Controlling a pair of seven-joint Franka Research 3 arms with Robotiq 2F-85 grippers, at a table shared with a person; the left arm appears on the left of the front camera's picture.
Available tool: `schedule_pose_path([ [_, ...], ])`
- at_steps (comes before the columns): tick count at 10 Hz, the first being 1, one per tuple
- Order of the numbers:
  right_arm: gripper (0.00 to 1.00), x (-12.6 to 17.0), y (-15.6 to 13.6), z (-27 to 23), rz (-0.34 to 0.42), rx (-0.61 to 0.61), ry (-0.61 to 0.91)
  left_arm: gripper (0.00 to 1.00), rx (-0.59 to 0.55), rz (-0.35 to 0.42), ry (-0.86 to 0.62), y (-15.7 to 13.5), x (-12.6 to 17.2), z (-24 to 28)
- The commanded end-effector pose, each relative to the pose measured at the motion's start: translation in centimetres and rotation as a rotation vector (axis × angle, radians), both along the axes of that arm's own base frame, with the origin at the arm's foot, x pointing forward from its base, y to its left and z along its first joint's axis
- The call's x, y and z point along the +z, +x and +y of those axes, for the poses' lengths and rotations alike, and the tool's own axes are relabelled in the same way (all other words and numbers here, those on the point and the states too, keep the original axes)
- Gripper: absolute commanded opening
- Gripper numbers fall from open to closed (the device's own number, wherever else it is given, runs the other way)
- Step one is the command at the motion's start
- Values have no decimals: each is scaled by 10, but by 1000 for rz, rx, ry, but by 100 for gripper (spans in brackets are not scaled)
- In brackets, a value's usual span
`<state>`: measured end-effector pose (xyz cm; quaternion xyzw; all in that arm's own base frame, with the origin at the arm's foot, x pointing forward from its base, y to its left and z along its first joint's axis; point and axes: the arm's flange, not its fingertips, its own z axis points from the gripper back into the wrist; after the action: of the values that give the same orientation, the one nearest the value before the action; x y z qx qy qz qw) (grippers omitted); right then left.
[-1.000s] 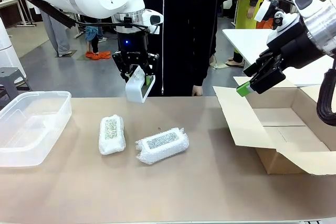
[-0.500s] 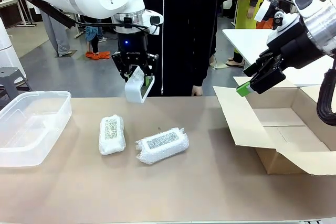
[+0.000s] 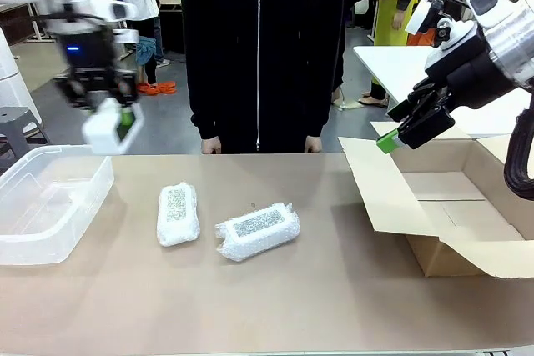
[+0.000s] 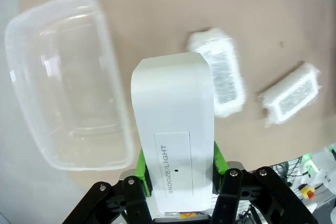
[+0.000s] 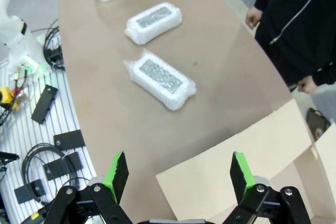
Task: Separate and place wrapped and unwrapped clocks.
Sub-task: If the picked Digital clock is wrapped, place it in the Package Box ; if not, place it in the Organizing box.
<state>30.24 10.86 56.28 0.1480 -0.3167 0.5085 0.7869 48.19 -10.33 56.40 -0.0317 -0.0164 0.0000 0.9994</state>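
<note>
The left gripper [image 3: 111, 117] is up in the air at the far left of the table [image 3: 292, 306], its 2 fingers clamped on the bare white clock [image 3: 107, 129]. In the left wrist view the green pads [image 4: 140, 162] press both long sides of the clock [image 4: 173, 124] near its lower end, and a panel printed "SNOOZE/LIGHT" faces the camera. The front view is smeared there, so its exact place is hard to fix, but the clock appears to hang just above the far right corner of the clear plastic tub [image 3: 92, 189], not touching it. The tub [image 4: 21, 93] sits at the left edge of the table.

The 2 wrapped clocks lie flat on the table, left of the middle, near each other but apart. The left bundle [image 3: 178, 213] points near to far, with its grey speckled face up. The right bundle [image 3: 257, 229] lies slanted, a little nearer the robot.

The right gripper [image 3: 392, 127] hangs above the far left flap of the open cardboard box [image 3: 384, 189] at the right side of the table. Its fingers [image 5: 116, 174] are spread wide with nothing between them.

A person in a black zipped jacket [image 3: 263, 47] stands at the far edge, hands down at the table's rim.
</note>
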Motion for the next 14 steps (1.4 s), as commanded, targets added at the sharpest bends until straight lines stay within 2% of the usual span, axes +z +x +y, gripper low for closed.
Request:
schedule_pose_path([
  [1, 100, -1, 0, 1, 14, 22, 24, 51, -62, 22, -22, 0, -23, 57],
  [3, 100, -1, 0, 1, 14, 22, 24, 51, -140, 23, 10, 18, -54, 110],
  [4, 100, -1, 0, 1, 14, 22, 24, 51, -65, 71, 27, 33, -69, 125],
  [5, 100, -1, 0, 1, 14, 22, 24, 51, -70, 44, -7, 3, -41, 108],
  [7, 100, -1, 0, 1, 14, 22, 24, 51, -70, 44, -7, 3, -41, 108],
  [8, 100, -1, 0, 1, 14, 22, 24, 51, -78, 64, 1, 16, -64, 122],
  [9, 100, -1, 0, 1, 14, 22, 24, 51, -73, 90, 8, 30, -70, 142],
  [10, 100, -1, 0, 1, 14, 22, 24, 51, -129, 102, -30, 37, -78, 151],
  [14, 100, -1, 0, 1, 14, 22, 24, 51, -80, 117, -3, 72, -141, 180],
])
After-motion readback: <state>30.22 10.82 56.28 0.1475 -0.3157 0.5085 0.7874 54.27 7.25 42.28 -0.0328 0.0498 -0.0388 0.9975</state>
